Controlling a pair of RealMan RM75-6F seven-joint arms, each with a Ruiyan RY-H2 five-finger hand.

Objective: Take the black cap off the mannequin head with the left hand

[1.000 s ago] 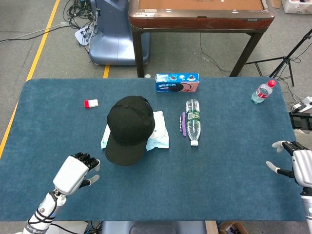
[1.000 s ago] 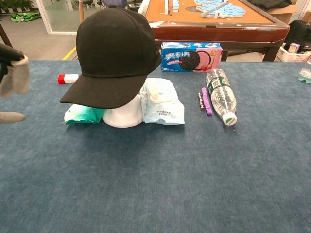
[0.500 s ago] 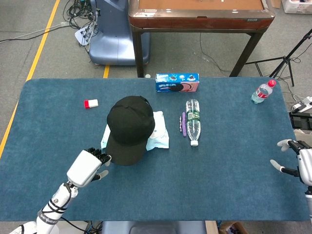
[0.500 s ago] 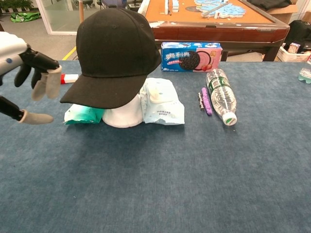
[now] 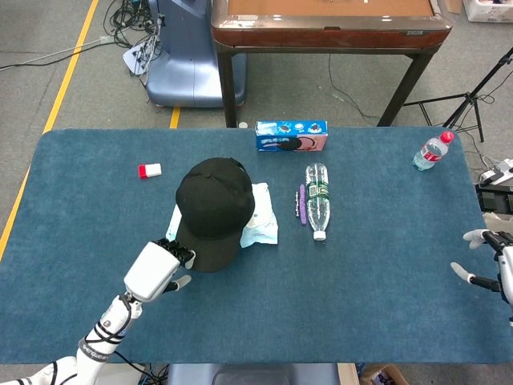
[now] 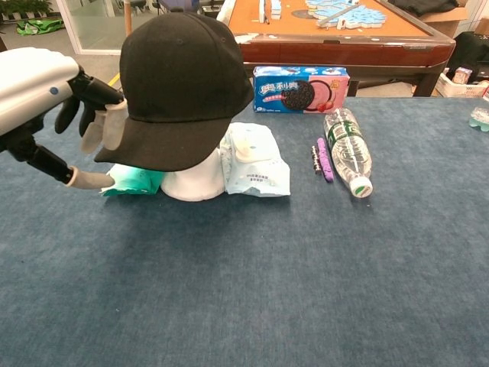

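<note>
Now I am at the reaching step. My left hand [image 6: 72, 115] is right at the edge of the black cap [image 6: 183, 73], by the brim. Its fingers [image 6: 107, 126] are spread apart, some over the brim and the thumb below it, and they hold nothing yet. The cap sits on the white mannequin head [image 6: 195, 180], near the middle of the blue table [image 6: 267, 290].

Next I think I must close the fingers on the brim and lift the cap up and off.

The cap looks like soft cloth, round on top, with a flat curved brim. The table cover looks fuzzy. My right hand [image 5: 493, 265] rests far off at the table's edge, fingers apart and empty.
</note>
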